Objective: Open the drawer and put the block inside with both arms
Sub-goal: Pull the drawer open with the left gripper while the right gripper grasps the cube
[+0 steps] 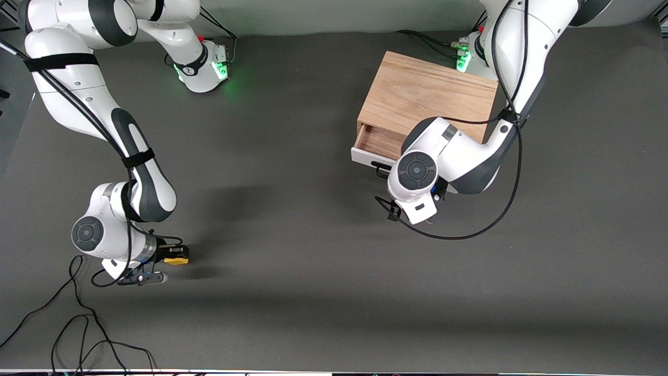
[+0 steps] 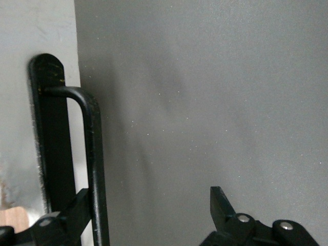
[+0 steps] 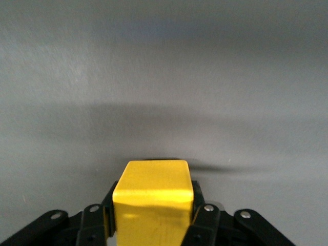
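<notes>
Right gripper [image 1: 168, 256]: low over the worktop [image 1: 313, 292] toward the right arm's end, its fingers closed on the block [image 3: 152, 197]; the yellow faces sit squeezed between the two pads, so the cube looks gripped and is being lifted

Block: in the right gripper's fingers a little above the worktop, well apart from the drawer [image 1: 377, 143]

Left gripper [image 2: 154, 218]: in front of the drawer's white face, fingers spread apart and holding nothing; one finger [image 2: 77, 210] lies against the black wire handle [image 2: 92, 154], the other [image 2: 221, 205] stands clear of it

Why the left arm is there: probably it stays at the handle to steady or pull the drawer, so the opening stays wide for the drop

Drawer: part-way out of the wooden box [image 1: 428, 96]; a strip of brown interior shows between the white front and the box edge, with the left arm's wrist covering the part toward its own side

Edges: the open gap is narrow, bounded by the box's front edge and the drawer's white front, so the block would need to come down squarely between them

Open room: bare worktop lies between block and drawer, a clear run for the carry; the left wrist over the drawer front is the one thing likely to crowd the approach

Step in hand: grasp made, lift begun, carry still to come
</notes>
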Motion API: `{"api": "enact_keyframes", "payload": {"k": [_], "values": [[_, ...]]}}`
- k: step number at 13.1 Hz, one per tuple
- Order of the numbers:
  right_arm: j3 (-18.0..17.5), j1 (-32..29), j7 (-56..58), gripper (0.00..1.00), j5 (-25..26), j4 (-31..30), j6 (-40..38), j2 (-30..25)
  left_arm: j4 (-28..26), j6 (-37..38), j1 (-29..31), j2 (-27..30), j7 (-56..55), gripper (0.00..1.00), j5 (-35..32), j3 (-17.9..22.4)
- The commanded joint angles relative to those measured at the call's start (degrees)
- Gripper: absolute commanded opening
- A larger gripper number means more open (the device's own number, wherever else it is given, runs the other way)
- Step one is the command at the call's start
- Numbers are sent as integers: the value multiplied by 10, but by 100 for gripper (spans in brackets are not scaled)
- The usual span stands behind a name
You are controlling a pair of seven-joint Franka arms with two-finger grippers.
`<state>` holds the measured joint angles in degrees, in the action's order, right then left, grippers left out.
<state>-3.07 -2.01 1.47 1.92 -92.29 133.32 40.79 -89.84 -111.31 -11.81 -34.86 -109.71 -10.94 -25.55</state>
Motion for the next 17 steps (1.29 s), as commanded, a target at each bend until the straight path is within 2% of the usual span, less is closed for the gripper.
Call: {"api": "enact_keyframes", "payload": {"k": [1,7,12,15,17], "values": [[4,4,0,17,8,42,-38,-4,64,-49,-20,-49,-13,100,-35,4],[2,7,-6,13,5,196,-232,-6,68,-90,-20,-50,-11,100,-46,4],[-4,40,-96,13,7,298,-356,-6,74,-121,-21,-52,-10,100,-48,15],[-4,68,-136,13,8,316,-445,-44,75,-138,-21,-54,-10,100,-54,16],[-6,72,-154,13,0,309,-468,-81,84,-138,-21,-58,-10,100,-55,16]]}}
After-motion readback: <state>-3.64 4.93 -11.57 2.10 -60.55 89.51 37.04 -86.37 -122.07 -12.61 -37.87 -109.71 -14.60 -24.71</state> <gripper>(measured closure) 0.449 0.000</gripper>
